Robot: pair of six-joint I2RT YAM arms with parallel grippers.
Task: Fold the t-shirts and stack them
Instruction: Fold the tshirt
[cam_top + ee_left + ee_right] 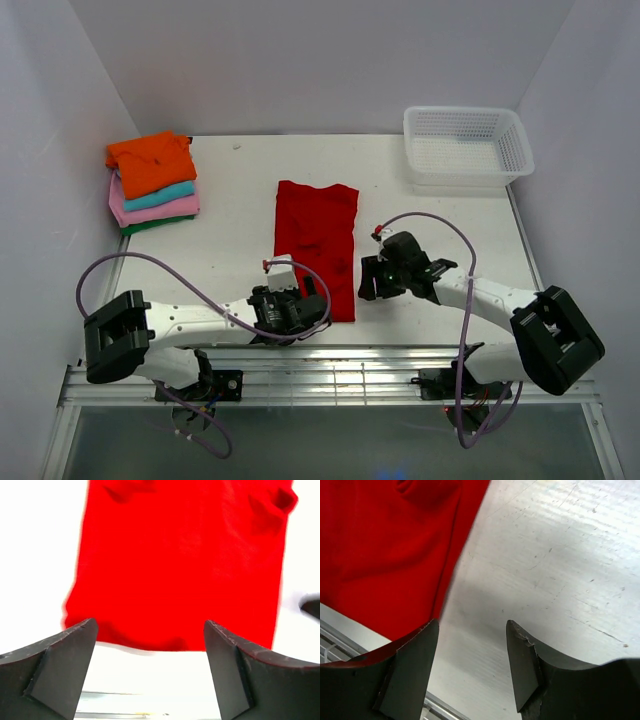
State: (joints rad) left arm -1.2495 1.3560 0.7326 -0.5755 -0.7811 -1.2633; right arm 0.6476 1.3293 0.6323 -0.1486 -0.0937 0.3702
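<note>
From above, we see the red t-shirt [316, 245] lying flat in the middle of the table [240, 200]. It is folded into a long strip running from 12 o'clock to 6 o'clock. At 10 o'clock on the table sits a stack of folded t-shirts: orange [150, 163] on top, then teal [160, 195], pink [165, 208] and dark green [150, 225] at the bottom. A white mesh basket [465, 178] stands at 2 o'clock. The left gripper [300, 305] is at the strip's 7 o'clock corner, over the near hem. The right gripper [368, 282] sits just off the strip's edge at 4 o'clock. From this view we cannot tell how wide either pair of jaws stands.

In the left wrist view, the left gripper [150, 624] has its jaws spread wide, with nothing between them. The red t-shirt [180, 555] fills the picture toward 12 o'clock. Its near hem lies just beyond the fingertips, and bare table [160, 670] shows between the fingers.

In the right wrist view, the right gripper [472, 622] also has its jaws apart and holds nothing, and only the scuffed table [560, 555] shows in the gap. The red t-shirt [385, 545] covers the picture from 9 to 12 o'clock. Its edge slants down to the tip of the finger at 7 o'clock, but we cannot tell whether cloth and finger touch.
</note>
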